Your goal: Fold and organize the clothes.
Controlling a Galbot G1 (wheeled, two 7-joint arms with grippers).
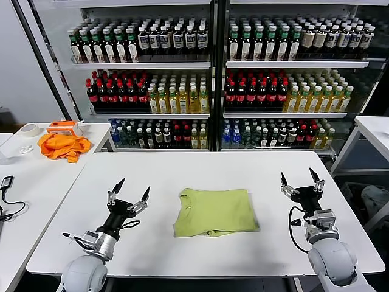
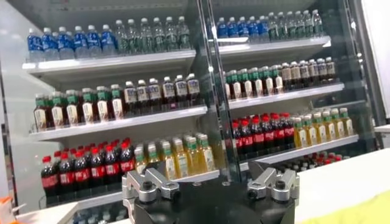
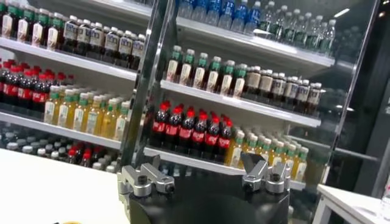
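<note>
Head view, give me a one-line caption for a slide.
Folded green T-shirt on white table, open left end effector and right end effector flanking it, drink shelves behind.

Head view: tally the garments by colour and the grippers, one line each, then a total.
Green T-shirt, folded on the table: 1
Orange garment, bunched on the side table: 1
Grippers, left gripper and right gripper, both open, either side of the T-shirt: 2
Total: 4

T-shirt [image 1: 214, 212] mid-table [image 1: 182, 167], btwn L tool [image 1: 131, 191] & R tool [image 1: 300, 179].
</note>
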